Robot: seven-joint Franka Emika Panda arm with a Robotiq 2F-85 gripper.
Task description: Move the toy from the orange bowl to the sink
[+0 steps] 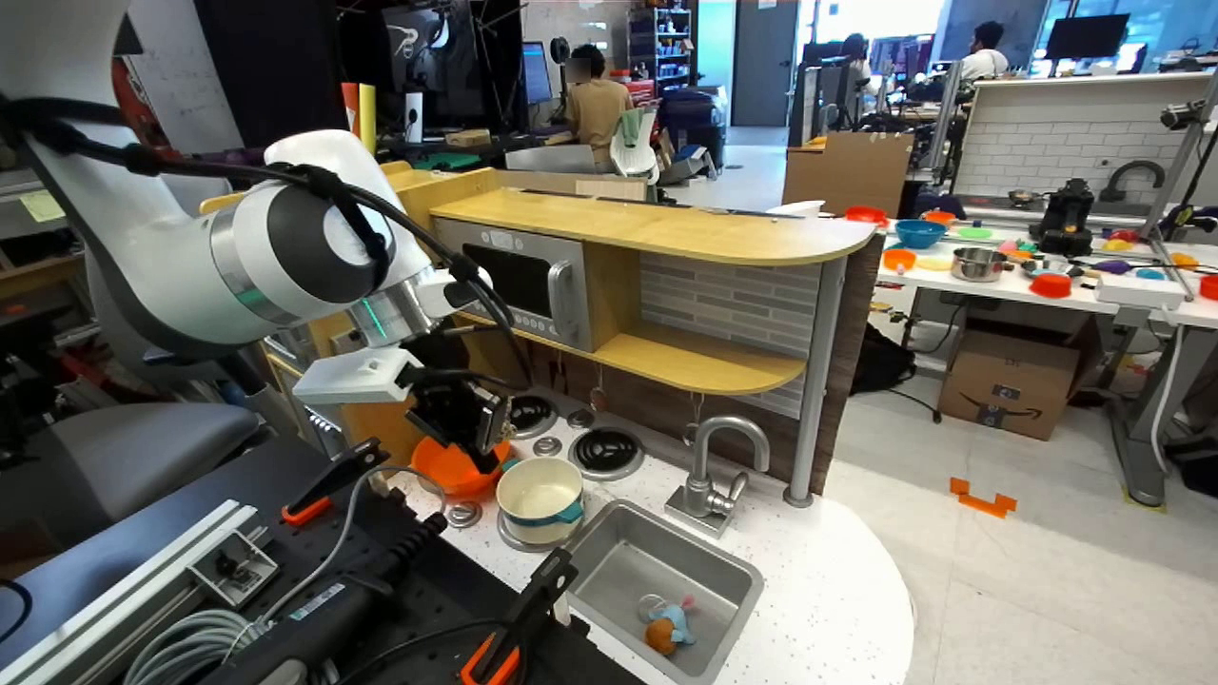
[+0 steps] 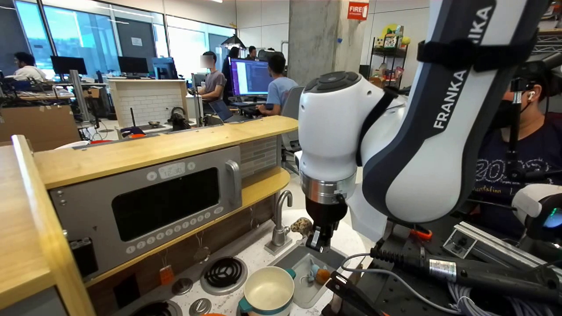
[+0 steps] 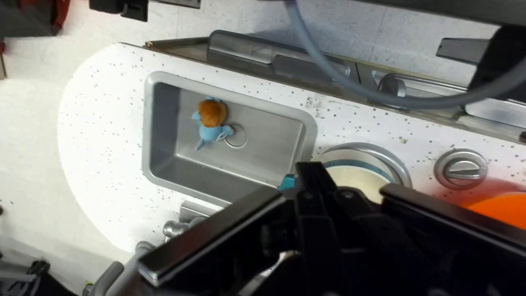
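The black metal pincer [image 2: 318, 242] is closed on a brown-spotted roundish plush-looking toy [image 2: 301, 225], aloft, clear of the bright orange round plastic bowl [image 1: 457, 470]. Carry it high past the cream-and-teal round pot [image 1: 540, 490] toward the rounded end of the white speckled counter [image 3: 102, 119], avoid the grey arched metal faucet [image 1: 701, 461] near the back edge, and release low inside the grey rectangular metal sink [image 3: 267, 131].

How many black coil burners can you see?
2: one burner nearer the faucet, another burner beside the orange bowl. The bowl and pot may hide more.
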